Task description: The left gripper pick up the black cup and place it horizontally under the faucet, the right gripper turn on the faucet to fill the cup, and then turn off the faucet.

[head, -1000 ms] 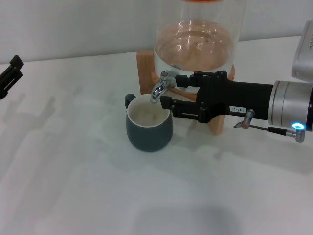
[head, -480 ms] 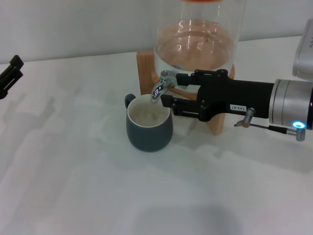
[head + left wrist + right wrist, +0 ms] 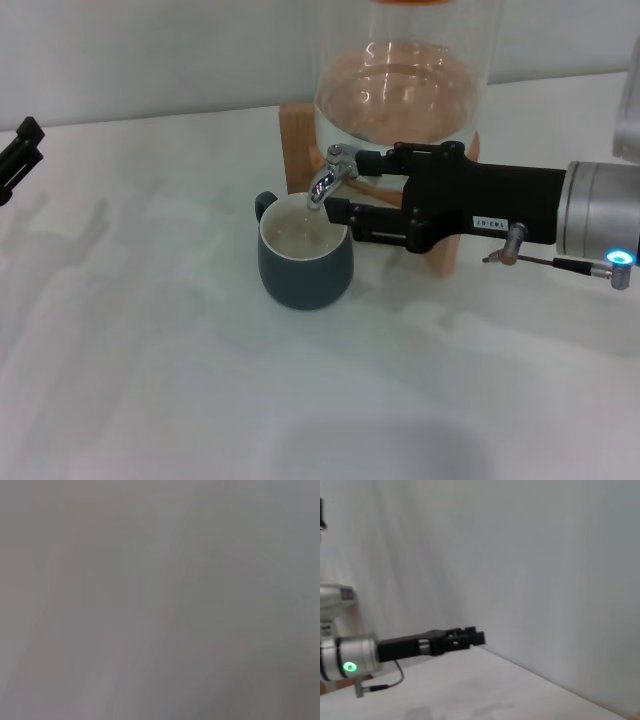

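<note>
The white table (image 3: pixel 180 380) lies open in front of and to the left of the black cup (image 3: pixel 304 256), giving wide passage there. Behind the cup, the glass jar (image 3: pixel 405 90) on its wooden stand (image 3: pixel 300 150) blocks the way. The right gripper (image 3: pixel 340 188) and its arm fill the space to the cup's right, at the faucet (image 3: pixel 330 176). The left gripper (image 3: pixel 18 155) sits far left, well apart.
</note>
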